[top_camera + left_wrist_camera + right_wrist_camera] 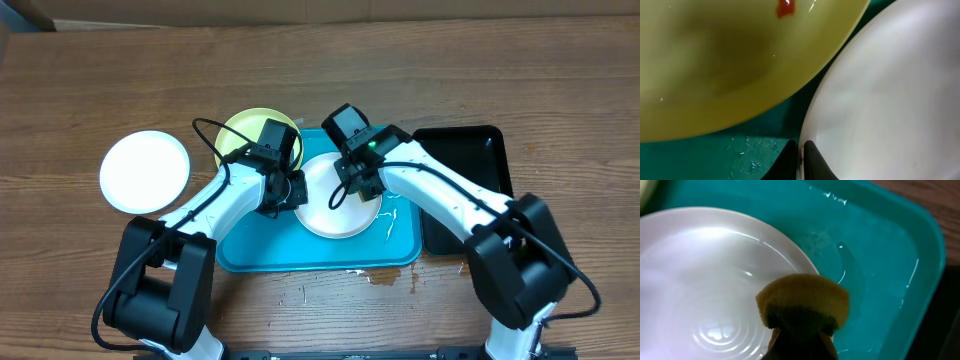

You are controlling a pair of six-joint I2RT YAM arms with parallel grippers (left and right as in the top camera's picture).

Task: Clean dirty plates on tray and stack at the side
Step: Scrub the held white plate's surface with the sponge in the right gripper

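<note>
Left jaws: we saw them pinching the white plate (890,90) by its rim.
Right jaws: clamped on a sponge (805,300), lower centre, at that plate's edge.

Tray front: bare strip of tray (300,250) below the white plate (335,215), open to a gripper.
Tray middle: crowded. The left gripper (287,192) and the right gripper (358,188) with sponge (802,302) flank the white plate.
Back-left corner: yellow plate (245,130) overlaps it.
Left table (80,80): side plate (145,170), free wood around it.
Right: black tray (465,155) just beside the tray.
</note>
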